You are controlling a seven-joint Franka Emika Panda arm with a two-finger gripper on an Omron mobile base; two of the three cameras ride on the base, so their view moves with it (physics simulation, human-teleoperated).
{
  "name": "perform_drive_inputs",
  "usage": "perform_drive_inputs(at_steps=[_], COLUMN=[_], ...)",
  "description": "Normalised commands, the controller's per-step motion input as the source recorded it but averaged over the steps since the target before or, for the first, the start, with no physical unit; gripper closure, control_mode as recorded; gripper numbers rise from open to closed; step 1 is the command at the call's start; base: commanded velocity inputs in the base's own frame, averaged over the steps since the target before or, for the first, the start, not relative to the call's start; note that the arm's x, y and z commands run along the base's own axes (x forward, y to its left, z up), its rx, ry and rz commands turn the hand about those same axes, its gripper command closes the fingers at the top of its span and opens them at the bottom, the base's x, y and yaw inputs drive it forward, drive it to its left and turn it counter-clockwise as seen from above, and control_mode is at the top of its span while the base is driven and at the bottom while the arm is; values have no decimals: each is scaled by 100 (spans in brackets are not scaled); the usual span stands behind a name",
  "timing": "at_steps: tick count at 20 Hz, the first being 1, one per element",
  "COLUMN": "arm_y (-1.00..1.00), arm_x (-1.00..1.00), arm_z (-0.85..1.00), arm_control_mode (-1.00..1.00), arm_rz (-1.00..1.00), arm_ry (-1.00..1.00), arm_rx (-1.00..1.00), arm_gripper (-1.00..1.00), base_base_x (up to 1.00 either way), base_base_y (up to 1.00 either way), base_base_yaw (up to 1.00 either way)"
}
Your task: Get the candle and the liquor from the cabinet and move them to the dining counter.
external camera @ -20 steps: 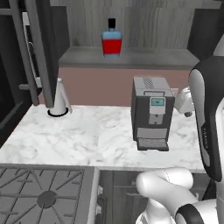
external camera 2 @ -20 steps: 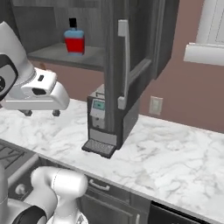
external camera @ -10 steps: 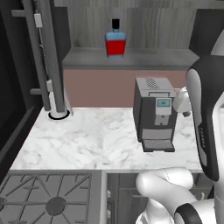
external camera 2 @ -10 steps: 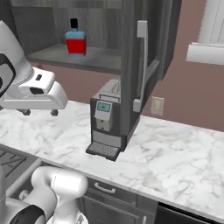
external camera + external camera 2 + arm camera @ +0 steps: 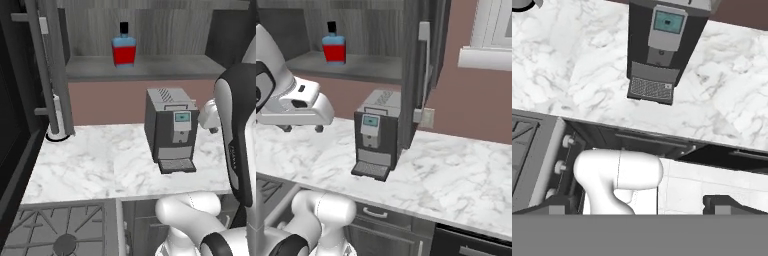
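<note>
The liquor (image 5: 123,47) (image 5: 334,46), a blue and red bottle with a black cap, stands upright on the lower shelf of the open cabinet (image 5: 145,67) (image 5: 368,67). The cabinet doors (image 5: 49,65) (image 5: 423,65) are swung out to either side. My gripper (image 5: 302,129) (image 5: 643,205) hangs open over the worktop's front edge, well below the shelf, pointing down. Its fingertips (image 5: 732,202) stand far apart with nothing between them. In the left base view the hand (image 5: 210,116) is to the right of the coffee machine. The candle and the dining counter are out of view.
A grey coffee machine (image 5: 170,127) (image 5: 376,135) (image 5: 662,40) stands on the marble worktop (image 5: 100,160) (image 5: 456,170) under the shelf. A white upright thing on a dark round base (image 5: 57,122) stands behind the left door. A stove (image 5: 55,230) lies at the left, a window (image 5: 491,30) at the right.
Both base views have shifted slightly, so the base has moved. The arm keeps its pose, the gripper stays open and the bottle has not moved.
</note>
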Motion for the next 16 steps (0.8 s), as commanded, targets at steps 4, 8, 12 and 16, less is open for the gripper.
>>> perform_drive_inputs(at_steps=[4,8,12,16], arm_y=[0,0,0,0], arm_x=[0,0,0,0], arm_z=[0,0,0,0], arm_control_mode=[100,100,100,100], arm_rz=[0,0,0,0], arm_ry=[0,0,0,0], arm_rx=[0,0,0,0], arm_gripper=[-100,-100,-100,-100], base_base_x=[17,3,0,-4], base_base_y=[59,21,0,10], base_base_yaw=[-29,-11,0,1])
